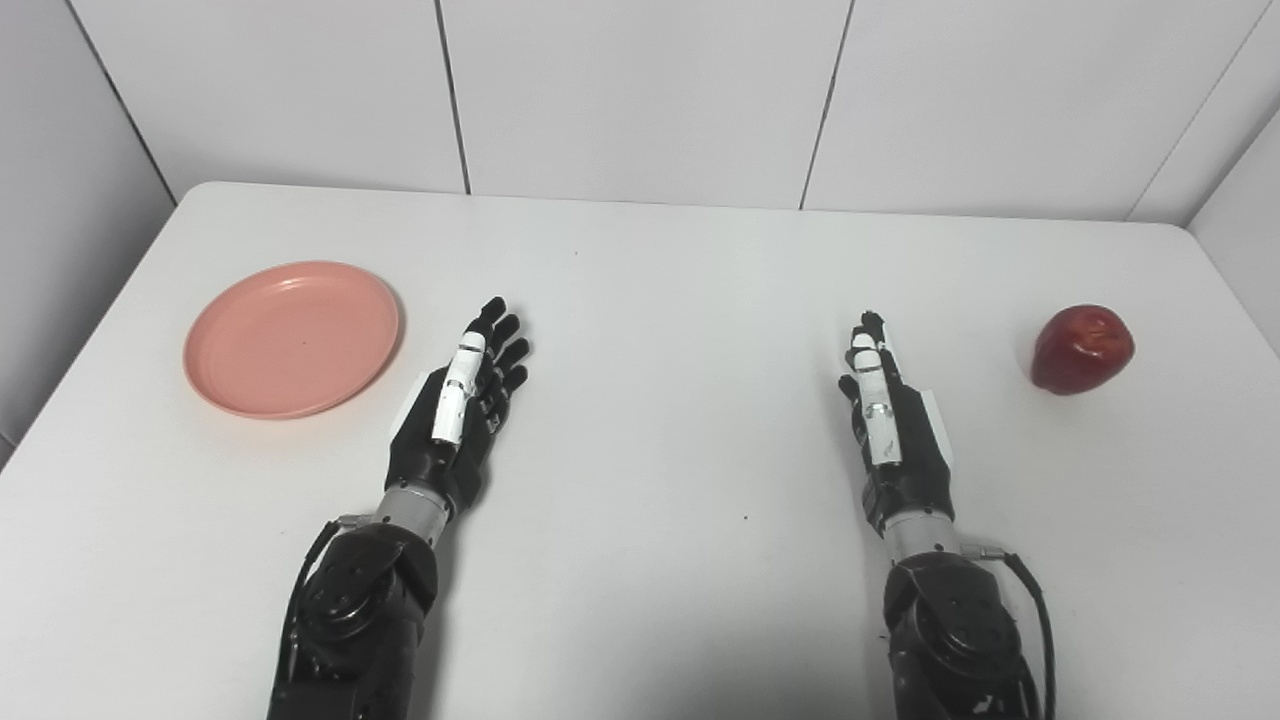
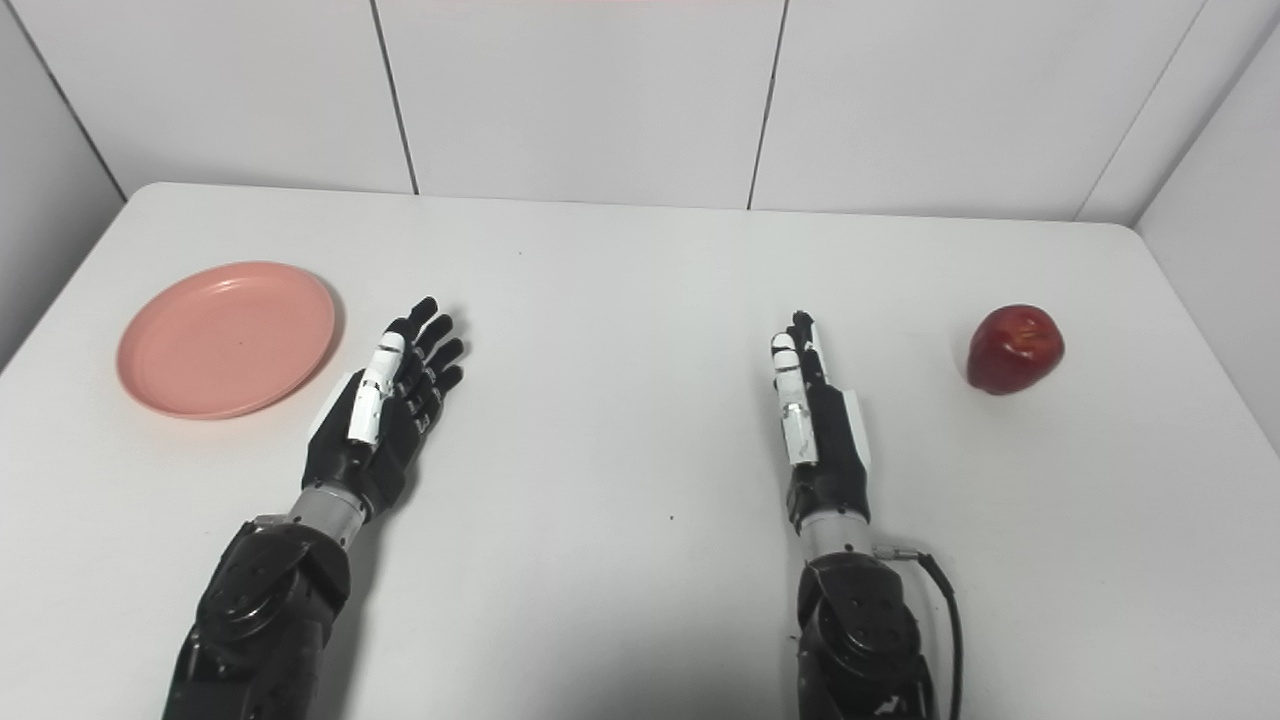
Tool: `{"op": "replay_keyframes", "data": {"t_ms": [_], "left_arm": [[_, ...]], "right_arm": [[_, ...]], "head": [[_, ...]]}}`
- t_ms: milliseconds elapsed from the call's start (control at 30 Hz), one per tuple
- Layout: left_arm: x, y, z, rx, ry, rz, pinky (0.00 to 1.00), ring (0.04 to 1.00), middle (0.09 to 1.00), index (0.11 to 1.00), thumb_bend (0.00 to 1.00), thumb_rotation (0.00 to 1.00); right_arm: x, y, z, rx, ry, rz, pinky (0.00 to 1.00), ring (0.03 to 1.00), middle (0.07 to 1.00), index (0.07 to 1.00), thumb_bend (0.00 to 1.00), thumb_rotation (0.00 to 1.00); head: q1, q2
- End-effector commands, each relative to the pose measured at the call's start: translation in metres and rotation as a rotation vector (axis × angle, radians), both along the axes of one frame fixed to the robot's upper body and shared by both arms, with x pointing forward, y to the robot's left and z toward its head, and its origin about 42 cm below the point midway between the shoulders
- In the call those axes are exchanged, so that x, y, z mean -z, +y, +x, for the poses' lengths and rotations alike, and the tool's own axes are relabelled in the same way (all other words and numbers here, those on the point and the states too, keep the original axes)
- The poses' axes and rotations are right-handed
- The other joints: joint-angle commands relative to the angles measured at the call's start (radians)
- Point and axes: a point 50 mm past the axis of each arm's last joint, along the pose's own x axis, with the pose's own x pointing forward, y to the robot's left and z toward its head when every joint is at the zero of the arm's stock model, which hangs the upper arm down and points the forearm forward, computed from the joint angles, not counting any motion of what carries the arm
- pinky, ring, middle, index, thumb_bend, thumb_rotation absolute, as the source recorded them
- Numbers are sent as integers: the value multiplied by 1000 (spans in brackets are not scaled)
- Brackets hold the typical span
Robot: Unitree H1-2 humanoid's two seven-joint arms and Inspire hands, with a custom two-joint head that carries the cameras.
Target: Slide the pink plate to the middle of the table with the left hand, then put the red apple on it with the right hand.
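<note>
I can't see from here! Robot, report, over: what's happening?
Left hand and right hand open, holding nothing. Pink plate far left, untouched. Red apple far right. Nothing between them.

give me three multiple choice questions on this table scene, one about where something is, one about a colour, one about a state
1. Where is the plate?
A. just left of the left hand
B. beside the apple
C. under the right hand

2. What colour is the apple?
A. green
B. red
C. yellow

3. What is the right hand doing?
A. holding the apple
B. pressing on the plate
C. open, holding nothing

Answers:
1. A, the plate lies on the left part of the table, close to the left hand and apart from it.
2. B, its skin is dark red.
3. C, its fingers are stretched out with nothing in them, and the apple sits apart, far to its right.
</note>
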Motion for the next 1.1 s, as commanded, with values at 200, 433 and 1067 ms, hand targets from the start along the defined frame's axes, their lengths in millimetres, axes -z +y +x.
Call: {"op": "replay_keyframes", "data": {"t_ms": [200, 433, 1067], "left_arm": [[-15, -3, 3, 8, -56, -7, 990, 982, 992, 977, 343, 1000], [-14, -3, 3, 8, -56, -3, 987, 979, 991, 975, 344, 1000], [-13, -7, 2, 13, -53, -2, 985, 977, 987, 974, 350, 1000]], "right_arm": [[-15, 0, 5, 1, -97, -5, 1000, 1000, 1000, 1000, 195, 1000], [-16, 0, 5, 2, -96, 0, 1000, 997, 1000, 1000, 177, 1000], [-12, -3, 6, -2, -98, -13, 1000, 994, 1000, 1000, 158, 1000]], "head": [[0, -1], [0, -2], [45, -29]]}}
